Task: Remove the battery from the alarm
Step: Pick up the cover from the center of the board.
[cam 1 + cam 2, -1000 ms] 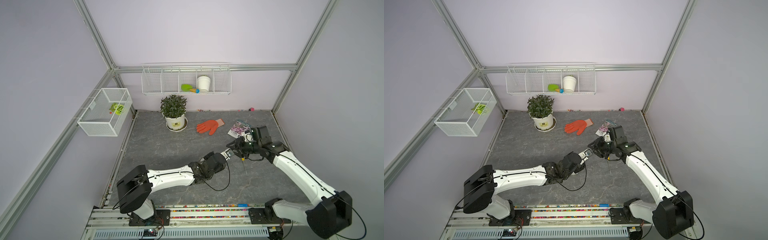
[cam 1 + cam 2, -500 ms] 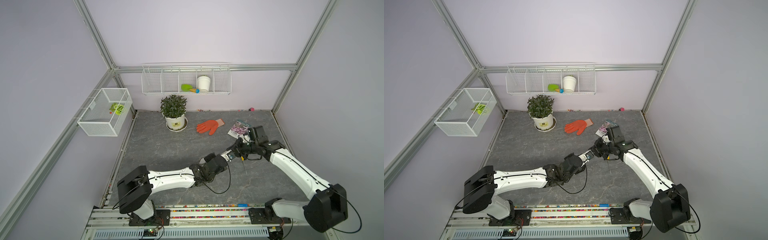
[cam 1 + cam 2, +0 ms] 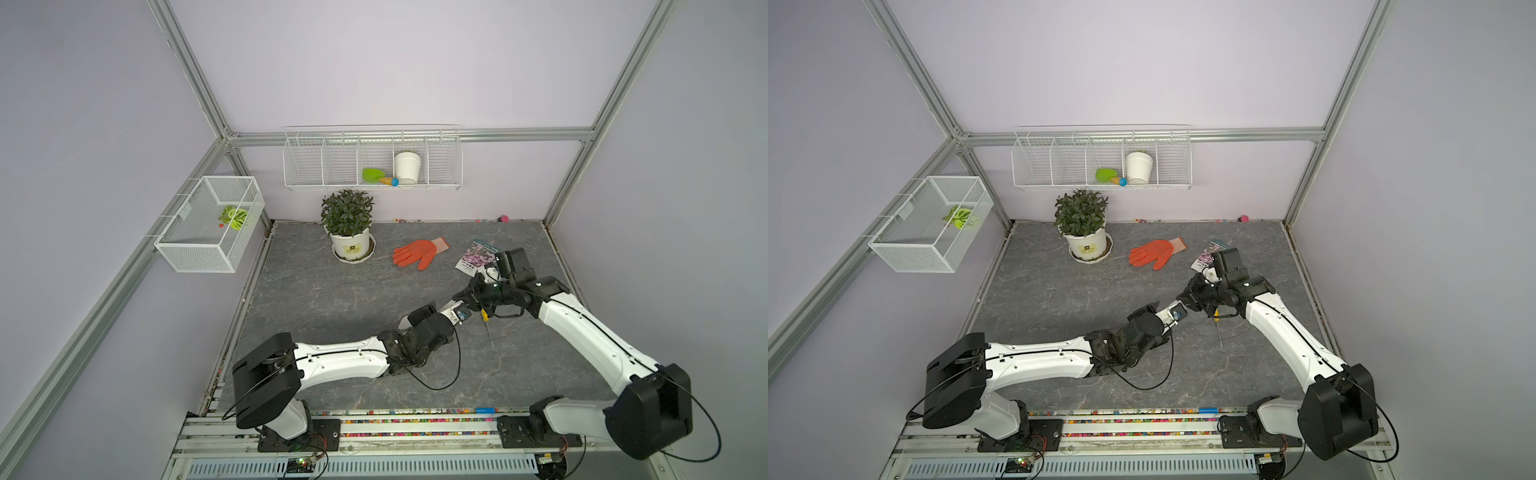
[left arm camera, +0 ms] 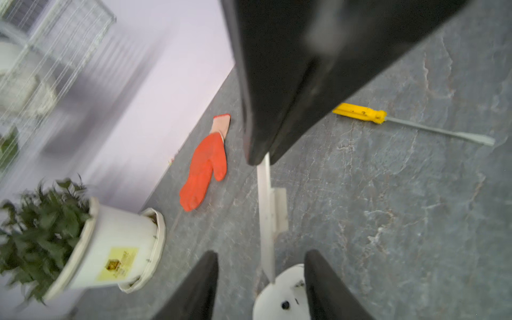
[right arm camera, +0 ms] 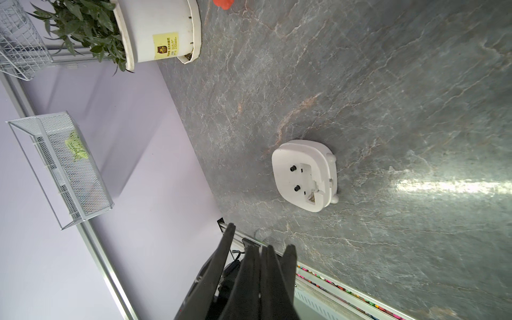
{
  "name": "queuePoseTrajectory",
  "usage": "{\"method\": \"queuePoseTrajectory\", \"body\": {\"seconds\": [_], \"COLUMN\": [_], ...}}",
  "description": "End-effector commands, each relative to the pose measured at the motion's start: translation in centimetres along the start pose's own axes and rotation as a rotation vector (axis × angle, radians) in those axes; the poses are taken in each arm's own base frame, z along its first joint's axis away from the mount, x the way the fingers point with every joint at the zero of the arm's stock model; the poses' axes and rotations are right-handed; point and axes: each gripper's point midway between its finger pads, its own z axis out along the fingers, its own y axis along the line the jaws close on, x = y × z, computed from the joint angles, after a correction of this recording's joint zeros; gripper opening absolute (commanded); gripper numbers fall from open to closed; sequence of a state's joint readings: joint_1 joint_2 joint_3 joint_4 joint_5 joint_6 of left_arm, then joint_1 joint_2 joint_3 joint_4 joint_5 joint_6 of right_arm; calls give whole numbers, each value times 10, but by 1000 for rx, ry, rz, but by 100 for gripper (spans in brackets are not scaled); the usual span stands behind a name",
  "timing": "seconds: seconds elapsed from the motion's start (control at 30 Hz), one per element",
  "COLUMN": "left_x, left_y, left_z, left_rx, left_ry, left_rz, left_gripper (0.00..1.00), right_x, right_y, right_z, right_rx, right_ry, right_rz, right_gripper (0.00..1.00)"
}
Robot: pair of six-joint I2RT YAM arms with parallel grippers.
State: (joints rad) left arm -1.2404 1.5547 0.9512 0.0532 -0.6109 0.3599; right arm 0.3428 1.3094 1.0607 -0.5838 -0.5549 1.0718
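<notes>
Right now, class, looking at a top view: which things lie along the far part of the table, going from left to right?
potted plant → orange glove → flower leaflet

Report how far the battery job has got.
Done: alarm lies back up, cover off, recess looks empty. In hand: right gripper shut on the cover; left gripper open near it. Left: confirm the battery; a blue bit at the front rail may be it.
</notes>
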Motion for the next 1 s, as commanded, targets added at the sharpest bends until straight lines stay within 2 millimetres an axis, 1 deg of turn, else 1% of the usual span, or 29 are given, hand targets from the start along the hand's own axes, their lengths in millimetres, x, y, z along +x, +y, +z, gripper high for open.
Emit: {"method": "queuePoseTrajectory", "body": {"seconds": [0.0, 0.03, 0.1, 0.17, 0.23, 0.27, 0.3, 0.37, 0.43, 0.5, 0.57, 0.67, 0.73, 0.8, 0.9, 0.97], "left_x": [-3, -3, -1, 2, 7, 11, 15, 23, 22, 17, 15, 5, -3, -12, -23, -25], "left_y": [12, 14, 25, 37, 52, 63, 70, 88, 102, 112, 119, 113, 103, 92, 78, 72], "left_z": [-16, -21, -35, -48, -59, -63, -67, -74, -86, -100, -108, -121, -126, -127, -130, -129], "left_rx": [-11, -6, -17, -34, -22, -14, 32, 79, 148, 257, 364, 562, 688, 811, 985, 1046], "left_ry": [-32, -39, -60, -85, -106, -114, -127, -159, -237, -312, -354, -408, -418, -406, -390, -373], "left_rz": [-84, -105, -188, -265, -362, -431, -504, -638, -727, -792, -844, -857, -844, -836, -814, -800], "left_gripper": [72, 76, 82, 86, 87, 87, 87, 87, 88, 88, 86, 83, 82, 80, 76, 74], "right_x": [-12, -16, -28, -39, -47, -49, -50, -44, -33, -14, 3, 25, 40, 56, 74, 82], "right_y": [3, 3, -2, -3, 0, 3, 7, 17, 25, 37, 44, 49, 55, 63, 69, 70], "right_z": [-16, -20, -32, -41, -48, -51, -53, -53, -51, -50, -49, -48, -50, -52, -51, -50], "right_rx": [12, 14, 32, 25, -16, -43, -74, -138, -200, -306, -398, -474, -526, -585, -629, -633], "right_ry": [-73, -97, -163, -218, -260, -282, -296, -300, -266, -186, -112, -46, -6, 31, 92, 122], "right_rz": [-123, -163, -232, -319, -413, -465, -526, -652, -749, -867, -926, -1014, -1074, -1128, -1173, -1198], "right_gripper": [0, 0, 0, 0, 0, 0, 0, 0, 0, 0, 0, 0, 0, 0, 0, 0]}}
